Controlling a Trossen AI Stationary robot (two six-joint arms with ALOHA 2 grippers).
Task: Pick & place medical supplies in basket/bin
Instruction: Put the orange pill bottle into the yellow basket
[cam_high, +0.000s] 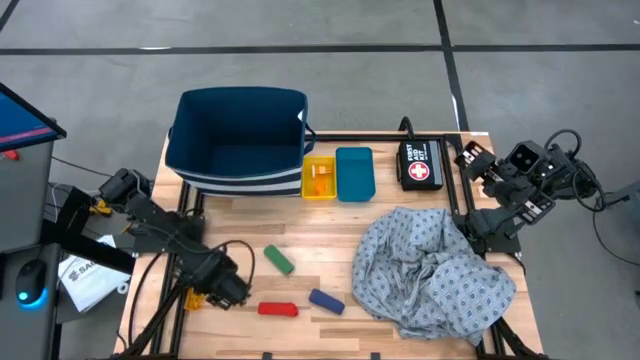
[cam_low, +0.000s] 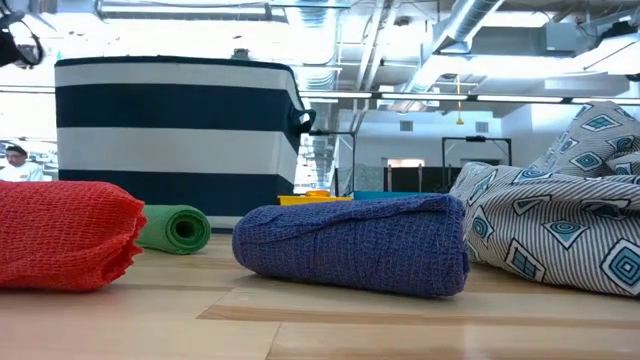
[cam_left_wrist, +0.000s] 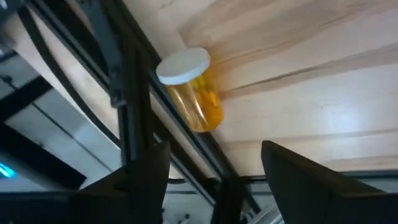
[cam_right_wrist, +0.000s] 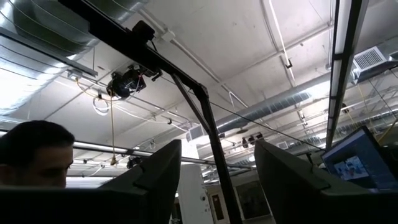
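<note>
Orange pill bottle (cam_left_wrist: 191, 93) with white cap lying on its side at the left edge of the wooden tabletop (cam_high: 300, 260), against the dark frame rail. Left gripper (cam_left_wrist: 214, 165) just beside it, jaws spread, nothing between them. Green roll (cam_high: 279, 261), red roll (cam_high: 278, 310) and blue roll (cam_high: 326, 301) lying apart on the near tabletop. Dotted gown (cam_high: 433, 270) heaped on the right half. Striped navy basket (cam_high: 240, 140) at the far side, yellow tray (cam_high: 319, 178) and teal tray (cam_high: 355, 173) just beside it, orange items in the yellow one. Black pouch (cam_high: 420, 164) beyond the trays. Right gripper (cam_right_wrist: 217, 177) off the right edge, aimed at the ceiling, jaws spread, empty.
</note>
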